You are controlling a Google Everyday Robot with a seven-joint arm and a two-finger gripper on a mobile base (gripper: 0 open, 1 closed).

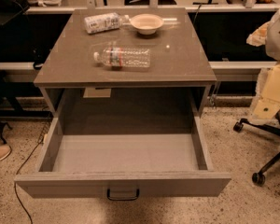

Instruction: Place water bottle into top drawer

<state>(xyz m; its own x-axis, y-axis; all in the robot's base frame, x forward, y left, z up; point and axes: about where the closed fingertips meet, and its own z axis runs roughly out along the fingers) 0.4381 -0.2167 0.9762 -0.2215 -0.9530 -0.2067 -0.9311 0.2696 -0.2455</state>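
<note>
- currently, the top drawer (126,154) is standing pulled fully out below the bench (186,55), its front panel and small dark handle (123,193) facing the camera, and nothing is showing inside it.
- the water bottle (123,58) is lying on its side on the bench top, near the front edge and a little left of the middle, white cap pointing left. it is sitting just above the open drawer, but it is not yet in it.
- farther back on the bench, a 2nd bottle with a white printed label (102,22) is lying beside a pale bowl (146,23). both are resting well apart from the water bottle.
- the tool (259,34) seems to be the pale shape hanging at the far right edge, off to the side of the bench and well apart from the water bottle. it is touching nothing of the task, and whether it is spread or pressed together i cannot tell.
- judging by this, only the opening of the drawer is looking done. nothing is gripping the water bottle.
- reaching across, grasping the ribbed body, lifting it clear of the bench edge and lowering it into the drawer are all remaining, so i am reading the task as barely begun.
</note>
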